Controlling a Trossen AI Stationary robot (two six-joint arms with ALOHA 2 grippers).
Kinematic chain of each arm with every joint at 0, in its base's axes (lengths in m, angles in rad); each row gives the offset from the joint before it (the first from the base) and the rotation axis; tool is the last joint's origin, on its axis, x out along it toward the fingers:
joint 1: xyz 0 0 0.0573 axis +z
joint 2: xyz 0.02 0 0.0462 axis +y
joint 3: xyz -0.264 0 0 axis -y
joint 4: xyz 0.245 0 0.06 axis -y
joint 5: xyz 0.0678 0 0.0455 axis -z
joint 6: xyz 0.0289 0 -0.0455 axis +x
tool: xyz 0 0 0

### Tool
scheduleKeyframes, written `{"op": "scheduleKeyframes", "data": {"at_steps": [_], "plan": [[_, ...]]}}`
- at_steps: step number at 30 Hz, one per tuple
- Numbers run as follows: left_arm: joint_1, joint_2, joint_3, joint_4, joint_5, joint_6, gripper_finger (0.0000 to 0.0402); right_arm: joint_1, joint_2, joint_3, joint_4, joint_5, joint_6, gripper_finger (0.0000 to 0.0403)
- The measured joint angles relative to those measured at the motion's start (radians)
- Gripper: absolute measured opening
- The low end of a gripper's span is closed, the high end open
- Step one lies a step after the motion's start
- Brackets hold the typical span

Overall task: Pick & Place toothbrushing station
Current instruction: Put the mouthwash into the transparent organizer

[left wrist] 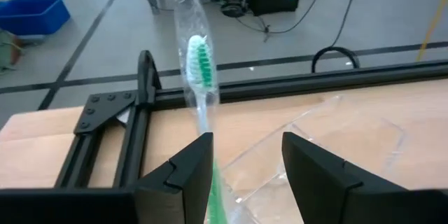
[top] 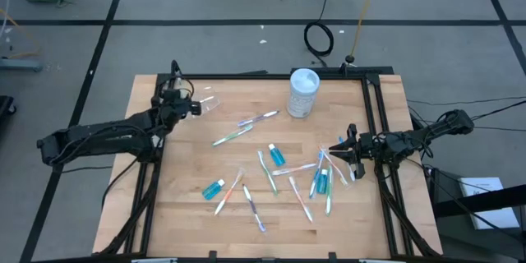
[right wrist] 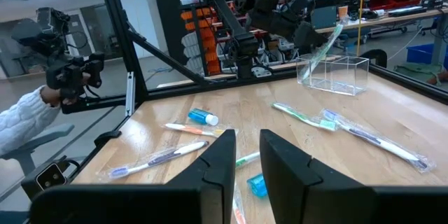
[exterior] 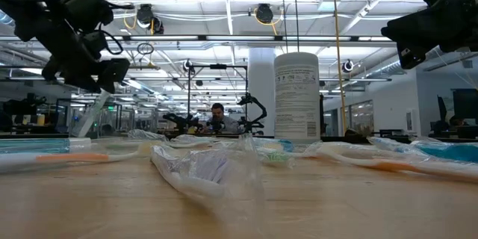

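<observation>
My left gripper (top: pixel 182 105) hovers open at the table's far left, next to the small clear plastic cup (top: pixel 209 103), which also shows in the left wrist view (left wrist: pixel 329 140) and the right wrist view (right wrist: pixel 333 75). A wrapped toothbrush with green bristles (left wrist: pixel 200 63) runs out between its fingers, and in the right wrist view this toothbrush (right wrist: pixel 326 44) slants down toward the cup. My right gripper (top: pixel 339 154) is open and empty at the table's right, over several loose toothbrushes (top: pixel 320 182). More toothbrushes (top: pixel 246 130) and blue toothpaste tubes (top: pixel 277 154) lie flat mid-table. My left gripper is open around the wrapped toothbrush's handle (left wrist: pixel 210 182), which lies along the inner side of one finger (left wrist: pixel 189 164). The other finger stands well clear of it. The toothbrush runs along the fingers, bristle end farthest out. I cannot tell where its lower end rests.
A tall white cylindrical container (top: pixel 303 92) stands at the far middle of the table. A second toothpaste tube (top: pixel 214 187) lies near the front left. Black frame rails (top: pixel 374 115) run along the table's edges. People sit in the room beyond (exterior: pixel 217 116).
</observation>
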Motion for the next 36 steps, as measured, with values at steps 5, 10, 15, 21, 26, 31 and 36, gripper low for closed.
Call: {"op": "scheduleKeyframes", "data": {"at_steps": [5, 10, 15, 21, 26, 31, 36], "plan": [[-0.036, -0.08, 0.0, 0.0, 0.045, 0.03, 0.0177, 0.0, 0.0, 0.0, 0.0, 0.0, -0.018, 0.0059], [-0.08, -0.155, 0.001, 0.002, 0.266, 0.001, 0.0177, 0.0, 0.0, 0.0, 0.0, 0.0, -0.018, 0.0059], [-0.162, -0.169, 0.002, 0.005, 0.707, -0.022, 0.0177, 0.0, 0.0, 0.0, 0.0, 0.0, -0.019, 0.0059], [-0.343, -0.136, 0.002, 0.012, 0.979, -0.05, 0.0177, 0.0, 0.0, 0.0, 0.0, 0.0, -0.017, 0.0059], [-0.524, -0.067, 0.002, 0.184, 0.974, -0.133, 0.0177, 0.0, 0.0, 0.0, 0.0, 0.0, -0.015, 0.0059], [-0.707, 0.054, 0.002, 0.481, 0.877, -0.006, 0.0177, 0.0, 0.0, 0.0, 0.0, 0.0, -0.015, 0.0059], [-0.843, 0.216, 0.041, 0.496, 0.713, -0.029, 0.0177, 0.0, 0.0, 0.0, 0.0, 0.0, -0.015, 0.0059]]}}
